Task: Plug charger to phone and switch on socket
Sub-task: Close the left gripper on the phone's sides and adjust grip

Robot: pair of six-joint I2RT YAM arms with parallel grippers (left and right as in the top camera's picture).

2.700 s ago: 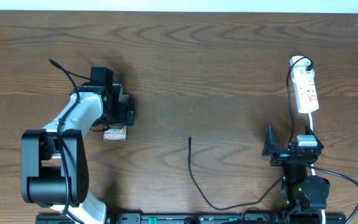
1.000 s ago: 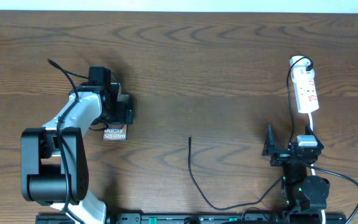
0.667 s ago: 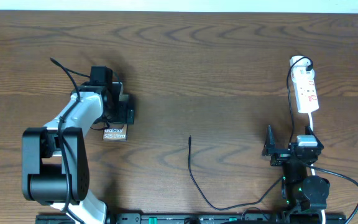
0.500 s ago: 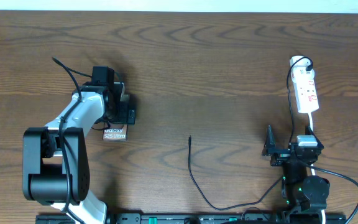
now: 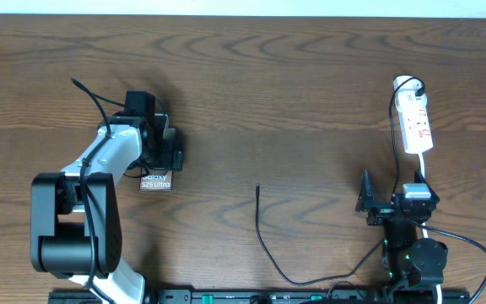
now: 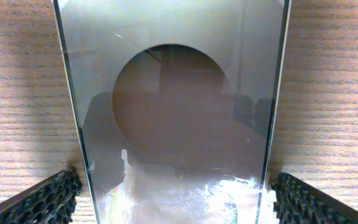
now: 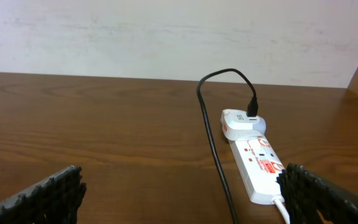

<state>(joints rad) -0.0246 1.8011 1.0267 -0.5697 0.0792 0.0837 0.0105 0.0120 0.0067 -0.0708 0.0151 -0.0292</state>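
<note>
The phone lies flat on the wooden table, white "Galaxy" lettering showing at its near end. My left gripper hovers over it, open. In the left wrist view the glossy phone with its round ring mark fills the frame, and both pads stand just outside its long edges with a thin gap. The charger is a thin black cable with its tip free at mid-table. The socket lies at the far right. My right gripper is open and empty near the socket.
A white plug sits in the socket's far end with the charger cable looping from it. The socket's white cord runs back beside the right arm. A pale wall borders the table's far edge.
My left gripper has held still over the phone. The phone, the charger and the right arm have not moved.
</note>
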